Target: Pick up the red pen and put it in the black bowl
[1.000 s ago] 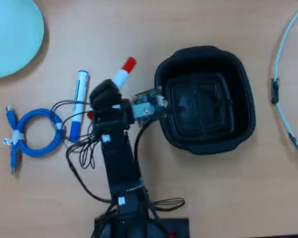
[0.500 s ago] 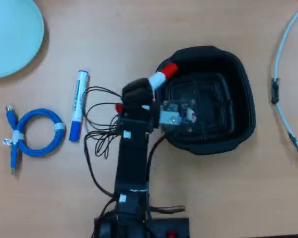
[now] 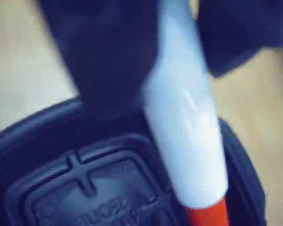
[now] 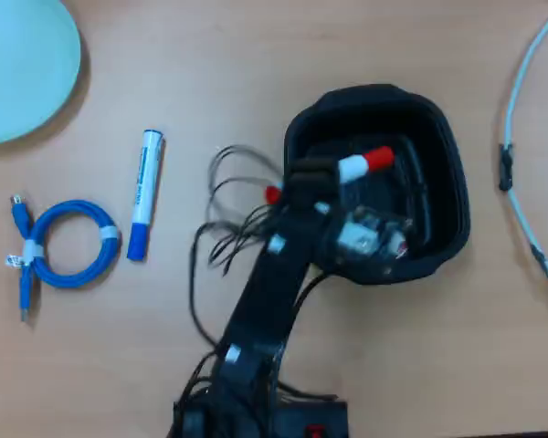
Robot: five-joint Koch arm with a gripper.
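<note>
The red pen point(image 3: 186, 122) is in the hand point(image 3: 151, 89), held over the black bowl point(image 4: 443, 146). In the wrist view the white barrel runs down from between 2 dark shapes at the top of the picture, which I take to be the hand's 2 sides, closed against the barrel. The red cap points down toward the ridged floor of the bowl.

In the overhead view the pen point(image 4: 365, 164) crosses the bowl's outline on the left, its long axis running roughly left to right with a slight tilt, red cap toward the bowl's right side. The arm point(image 4: 274, 283) reaches up from the near edge of the surface. The bowl sits right of the middle of the surface, well away from its corners.

The relation that matters now is pen to bowl: only the pen's cap end is above the bowl floor, so the pen has to go further in before letting go. Whether the cap touches the floor I cannot tell.

The wrist view is blurred, and the fingertips are hard to separate from the bowl's dark rim. The arm and its wires hide the bowl's left wall from above.

Toward the left edge lie a blue marker point(image 4: 143, 193) and a coiled blue cable point(image 4: 66, 245), with a pale plate point(image 4: 23, 64) at the far left corner. A white cable point(image 4: 521, 155) runs along the right edge.
</note>
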